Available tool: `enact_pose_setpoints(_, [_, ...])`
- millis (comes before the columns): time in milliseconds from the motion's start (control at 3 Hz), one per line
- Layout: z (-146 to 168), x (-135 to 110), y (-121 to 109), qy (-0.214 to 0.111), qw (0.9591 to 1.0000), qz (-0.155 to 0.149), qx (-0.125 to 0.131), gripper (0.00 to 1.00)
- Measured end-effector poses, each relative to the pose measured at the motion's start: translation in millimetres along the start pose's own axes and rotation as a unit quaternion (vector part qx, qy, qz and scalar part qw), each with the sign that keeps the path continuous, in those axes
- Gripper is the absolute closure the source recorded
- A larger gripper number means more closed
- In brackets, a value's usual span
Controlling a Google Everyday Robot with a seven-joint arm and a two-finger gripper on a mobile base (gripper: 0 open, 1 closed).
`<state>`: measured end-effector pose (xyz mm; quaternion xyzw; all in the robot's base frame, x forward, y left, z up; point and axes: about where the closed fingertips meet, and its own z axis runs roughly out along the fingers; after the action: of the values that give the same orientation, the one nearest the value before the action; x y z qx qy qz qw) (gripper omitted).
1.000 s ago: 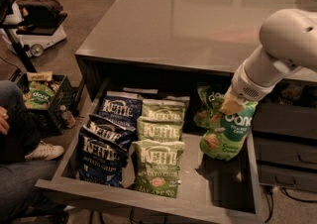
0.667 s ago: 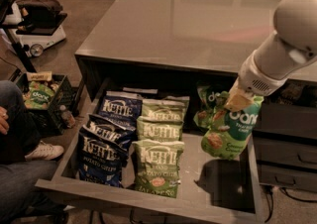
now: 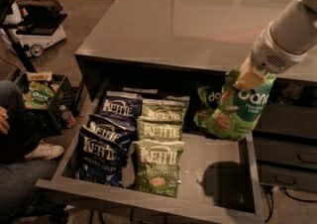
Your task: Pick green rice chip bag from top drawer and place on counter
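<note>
The green rice chip bag (image 3: 241, 110) hangs in the air above the right side of the open top drawer (image 3: 223, 176), its top near the counter's front edge. My gripper (image 3: 246, 80) comes down from the upper right and is shut on the bag's top edge. A second bright green bag (image 3: 207, 100) leans at the drawer's back right, partly hidden behind the held one. The counter (image 3: 198, 15) spreads wide behind the drawer.
Dark blue Kettle bags (image 3: 106, 141) and olive-green Kettle bags (image 3: 158, 156) fill the drawer's left and middle. Black drawer fronts (image 3: 285, 153) stand at the right. A person's leg and shoe (image 3: 42, 151) and a crate of bags (image 3: 42, 94) are at the left.
My gripper has lifted the green rice chip bag up and slightly right, from resting low in the drawer to hanging near the counter's edge. The bag's shadow now falls on the drawer's bottom.
</note>
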<state>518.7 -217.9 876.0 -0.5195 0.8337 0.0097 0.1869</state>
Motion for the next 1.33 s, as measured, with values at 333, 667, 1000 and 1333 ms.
enact_pose_setpoints(333, [-17, -10, -26, 0.002, 0.9996, -0.003, 0.029, 1.00])
enact_pose_setpoints(667, [-30, -21, -48, 0.008, 0.9983, -0.012, 0.057, 1.00])
enact_pose_setpoints(1000, [-32, -23, -50, 0.007, 0.9981, -0.014, 0.060, 1.00])
enact_pose_setpoints(1333, [-45, -23, -54, 0.009, 0.9981, -0.002, 0.061, 1.00])
